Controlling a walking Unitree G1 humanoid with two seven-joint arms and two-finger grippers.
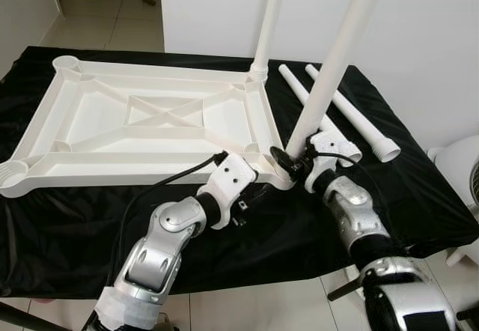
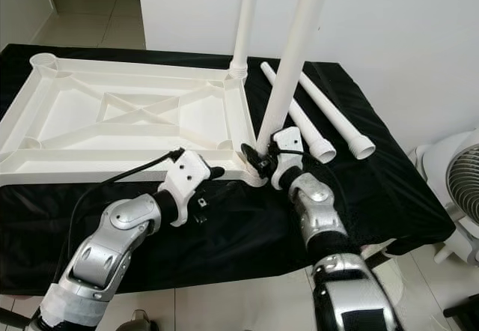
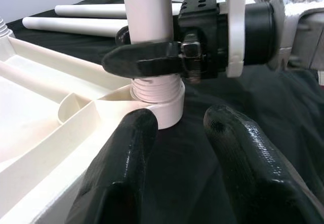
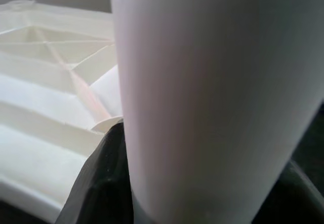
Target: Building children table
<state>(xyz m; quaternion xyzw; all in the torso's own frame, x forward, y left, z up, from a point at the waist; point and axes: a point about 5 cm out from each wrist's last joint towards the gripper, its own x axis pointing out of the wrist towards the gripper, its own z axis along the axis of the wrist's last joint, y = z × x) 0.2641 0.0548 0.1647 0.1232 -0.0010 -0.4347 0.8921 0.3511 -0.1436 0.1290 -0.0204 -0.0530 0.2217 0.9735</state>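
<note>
A white plastic table top (image 1: pixel 82 114) lies upside down on a black cloth. One white leg (image 1: pixel 269 24) stands upright in its far right corner socket. A second white leg (image 1: pixel 333 69) stands, leaning a little, in the near right corner socket (image 3: pixel 161 105), its threads showing above the rim. My right gripper (image 1: pixel 288 160) is shut on this leg just above the socket. My left gripper (image 1: pixel 258 192) is held open above the cloth by the same corner, its fingertips (image 3: pixel 126 148) just short of the socket. Two more legs (image 1: pixel 352 117) lie on the cloth at the right.
The black cloth (image 1: pixel 419 196) covers a low table whose front edge runs under my arms. A white wall stands close behind. A white fan (image 2: pixel 460 189) stands on the floor at the right. Tiled floor lies beyond the table at the far left.
</note>
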